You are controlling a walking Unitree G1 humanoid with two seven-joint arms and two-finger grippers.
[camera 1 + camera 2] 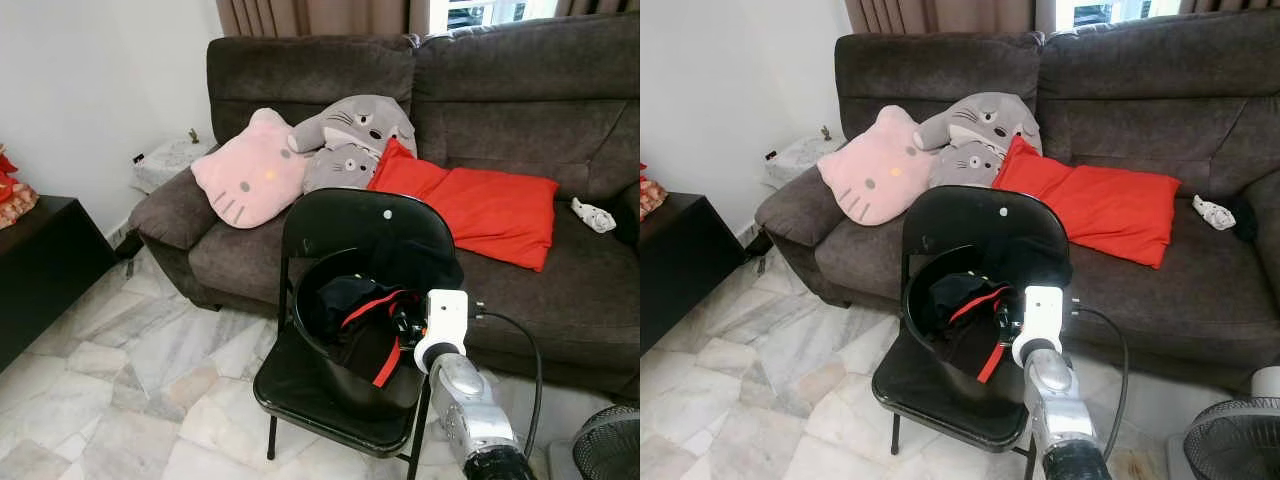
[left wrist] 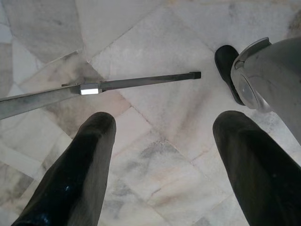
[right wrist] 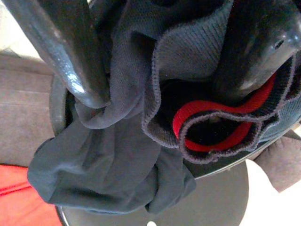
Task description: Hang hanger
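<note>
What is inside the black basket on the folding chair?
The black basket holds a dark garment with red trim, which the right gripper has its fingers pushed into. Anything beneath the cloth, a hanger included, is covered.

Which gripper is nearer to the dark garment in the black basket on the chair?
Right. The right gripper is in the dark garment, its fingers pressed into the cloth. The left gripper hangs over the marble floor.
</note>
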